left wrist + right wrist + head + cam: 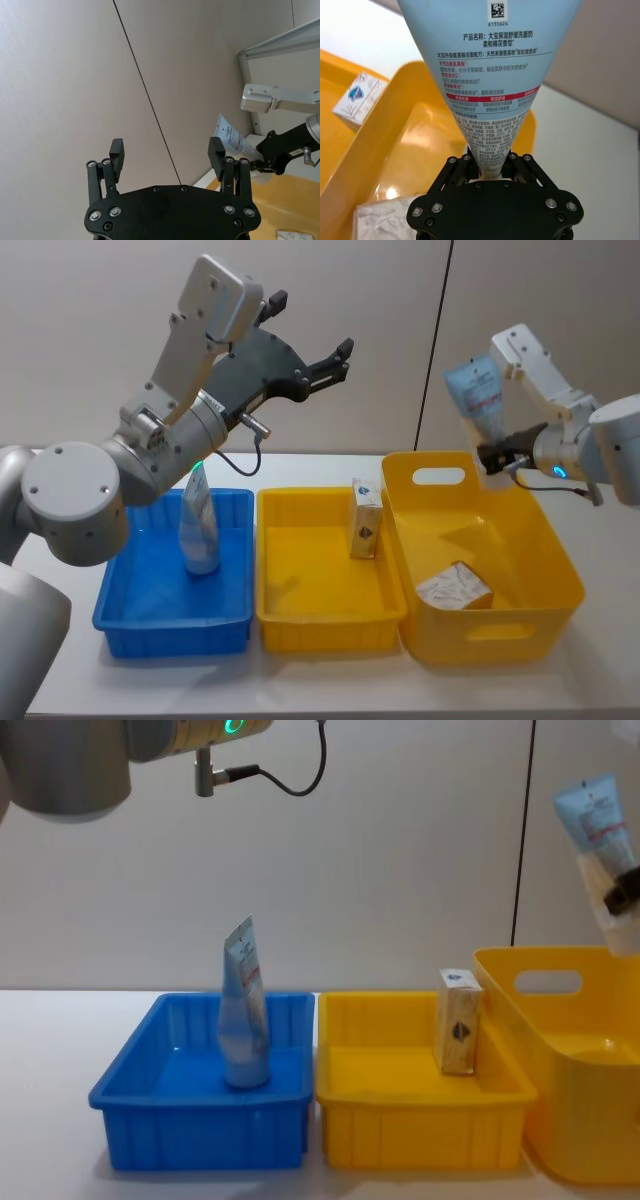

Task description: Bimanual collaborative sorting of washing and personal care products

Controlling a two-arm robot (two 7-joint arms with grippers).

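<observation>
My right gripper (491, 456) is shut on the cap end of a pale-blue tube (474, 390), held upright above the back of the big yellow basket (560, 550); its printed side shows close up (492, 75) over the gripper (490, 170). Another pale-blue tube (198, 525) stands on its cap in the blue bin (130, 615). A tan-and-white carton (365, 518) stands upright in the middle yellow bin (300, 615). A second carton (455, 590) lies inside the basket. My left gripper (312, 325) hangs open and empty, high above the blue and yellow bins.
The three containers stand side by side on the white table (600, 680), with a plain wall close behind. From the chest, the standing tube (243, 1010) and the upright carton (458, 1020) rise above their bins' rims.
</observation>
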